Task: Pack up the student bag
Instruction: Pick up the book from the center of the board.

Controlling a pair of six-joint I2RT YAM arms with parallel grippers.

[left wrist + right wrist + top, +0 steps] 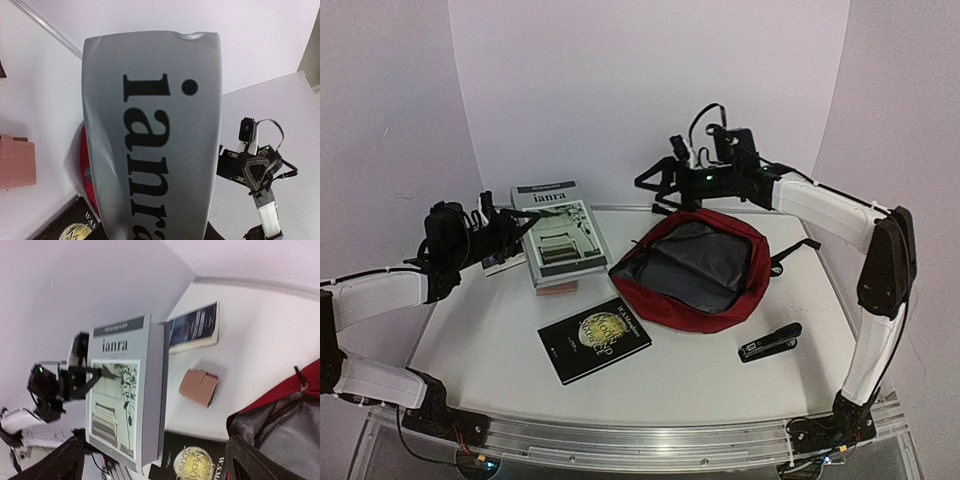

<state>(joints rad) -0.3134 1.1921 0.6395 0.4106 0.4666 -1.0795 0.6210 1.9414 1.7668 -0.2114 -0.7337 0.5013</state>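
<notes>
On left side, clamps grey "ianra" book (pixel 558 232) aloft in left gripper (pixel 505 226); hovers right gripper (pixel 662 180), jaws spread wide, behind open dark red fabric backpack (pixel 705 318).

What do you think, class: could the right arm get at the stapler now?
Probably yes: the right gripper is open and empty, and the stapler lies uncovered beside that arm, apart from the bag.

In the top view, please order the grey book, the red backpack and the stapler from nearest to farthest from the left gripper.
1. grey book: held by the left gripper, far left.
2. red backpack: middle right.
3. stapler: front right.
</notes>
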